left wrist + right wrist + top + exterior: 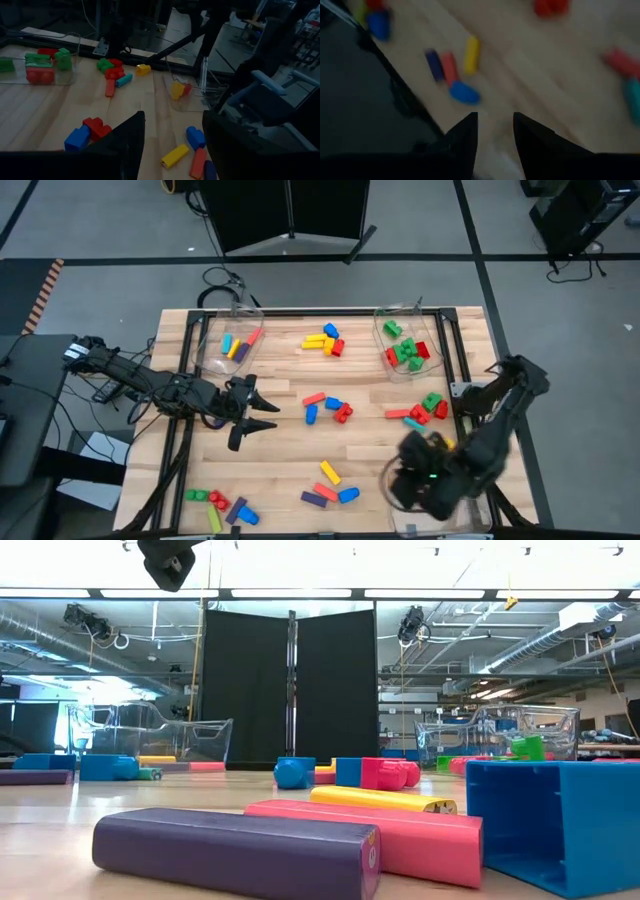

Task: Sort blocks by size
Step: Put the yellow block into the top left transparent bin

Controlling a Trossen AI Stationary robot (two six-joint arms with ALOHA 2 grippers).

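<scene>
Wooden desk (290, 450) carries the blocks (328, 408) mostly loose; only a few (green, red, yellow, teal, purple) sit in bins (405, 345). Left pincer (262, 412) hovers apart mid-desk, right pincer (495, 131) narrowly apart, empty.

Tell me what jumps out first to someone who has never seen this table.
Bright toy blocks lie in loose clusters all over the wooden table. Two clear bins at the far edge already hold some: the right bin is mostly green and red, the left bin has a few mixed colours. The left gripper hovers mid-table with jaws open and empty; the right gripper hangs over the near right corner.
</scene>
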